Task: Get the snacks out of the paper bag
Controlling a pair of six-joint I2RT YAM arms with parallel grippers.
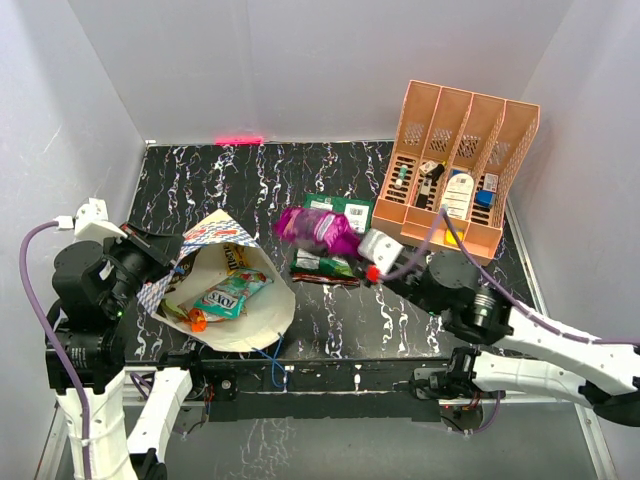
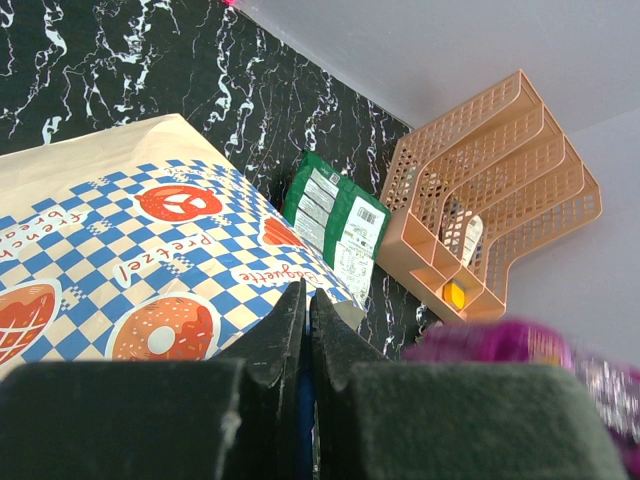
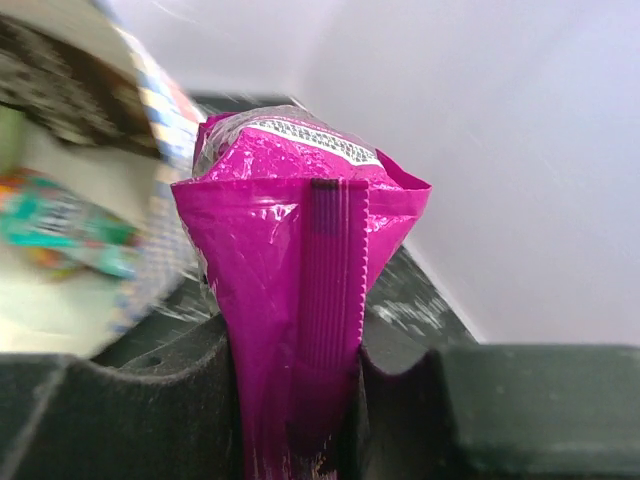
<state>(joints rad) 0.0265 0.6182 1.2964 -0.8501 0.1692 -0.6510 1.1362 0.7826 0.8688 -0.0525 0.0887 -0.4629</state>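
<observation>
Dangling purple packet (image 1: 316,229) is clamped in the right end effector (image 3: 300,400); paper bag (image 2: 150,250) is pinched by the left end effector (image 2: 308,330). Release is best made low over the bench (image 1: 250,170).

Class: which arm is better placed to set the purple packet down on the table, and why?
Right: the right hand grips the purple packet over the table; the left hand holds the paper bag.

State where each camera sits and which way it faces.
Top external: above, behind the bases, looking down on table; left arm, right arm show.
Left wrist: behind shut left gripper, facing across paper bag toward rack.
Right wrist: behind right gripper, facing the purple packet it clamps.
Shared: purple packet appears in all three.
</observation>
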